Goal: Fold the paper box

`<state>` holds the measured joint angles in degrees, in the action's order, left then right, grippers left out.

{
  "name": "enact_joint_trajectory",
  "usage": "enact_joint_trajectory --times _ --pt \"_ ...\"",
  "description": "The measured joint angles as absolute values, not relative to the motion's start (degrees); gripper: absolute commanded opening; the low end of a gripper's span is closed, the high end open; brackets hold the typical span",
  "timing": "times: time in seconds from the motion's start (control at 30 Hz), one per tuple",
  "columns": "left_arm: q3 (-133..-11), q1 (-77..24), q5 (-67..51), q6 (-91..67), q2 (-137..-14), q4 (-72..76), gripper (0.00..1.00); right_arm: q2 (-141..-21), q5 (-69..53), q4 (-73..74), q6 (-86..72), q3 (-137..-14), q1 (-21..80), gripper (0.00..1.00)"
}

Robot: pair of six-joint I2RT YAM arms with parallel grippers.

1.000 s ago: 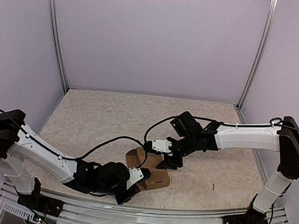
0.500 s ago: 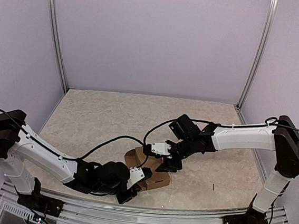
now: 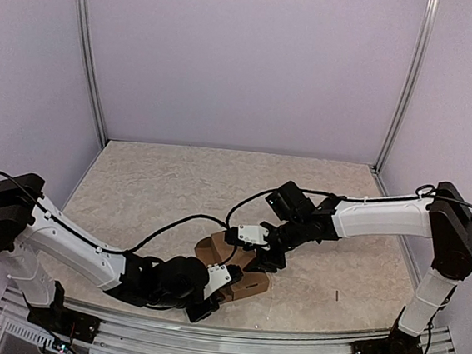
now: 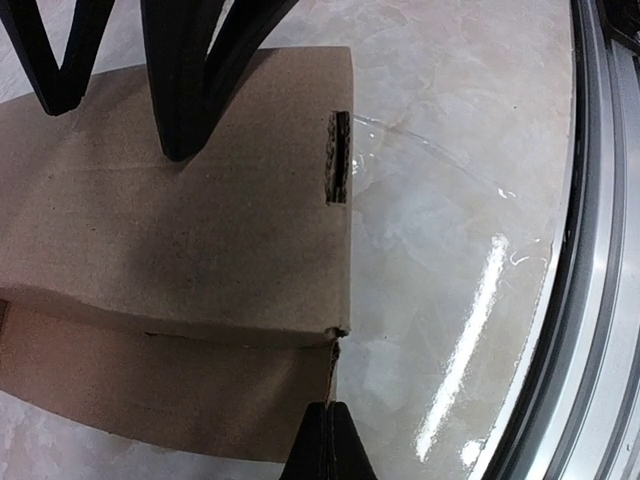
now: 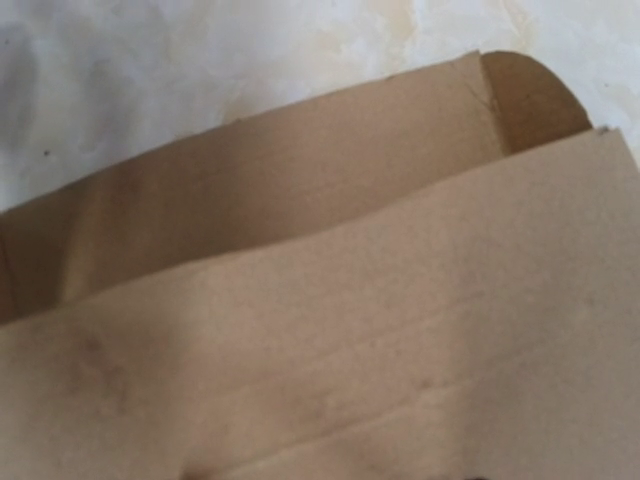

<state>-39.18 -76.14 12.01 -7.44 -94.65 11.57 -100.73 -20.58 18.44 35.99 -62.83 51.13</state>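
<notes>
Currently the paper box [image 3: 247,280] is being worked low on the table [image 3: 176,188], near the front edge and between the two arms. It is only partly formed: a broad top panel [image 4: 180,230] is lying over a lower flap [image 4: 150,390] that is sticking out beneath it. The right gripper [image 3: 261,261] is being applied from the far side, its fingers [image 4: 185,90] spread apart, tips being pressed onto the panel with nothing clamped. This is judged a hold-down, so that the creased cardboard is not springing open. The left gripper [image 4: 325,445] is being positioned at the near corner of the lower flap, tips drawn together, no cardboard seen between them. Likely it is being used as a blunt pusher against the edge rather than as a pincer. A slot [image 4: 338,158] in the panel's edge is being left uncovered, presumably for a tab. From the right wrist only cardboard layers and a rounded tab [image 5: 535,95] are being shown, fingers out of view.
</notes>
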Motion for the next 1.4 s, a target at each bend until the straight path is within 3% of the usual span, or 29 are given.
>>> enact_joint_trajectory --times 0.7,1.2,1.4 --pt "-39.7 -78.0 17.1 -7.2 -95.3 11.2 0.0 -101.6 -22.7 18.1 33.6 -63.3 50.7 0.62" --pt "-39.7 -77.9 19.8 -7.2 -95.4 11.1 0.0 -96.7 -23.6 22.3 28.9 -65.7 45.2 0.82" --pt "-39.7 -77.9 19.7 -7.1 -95.4 11.1 0.0 -103.8 -27.6 24.3 22.2 -74.0 40.2 0.85"
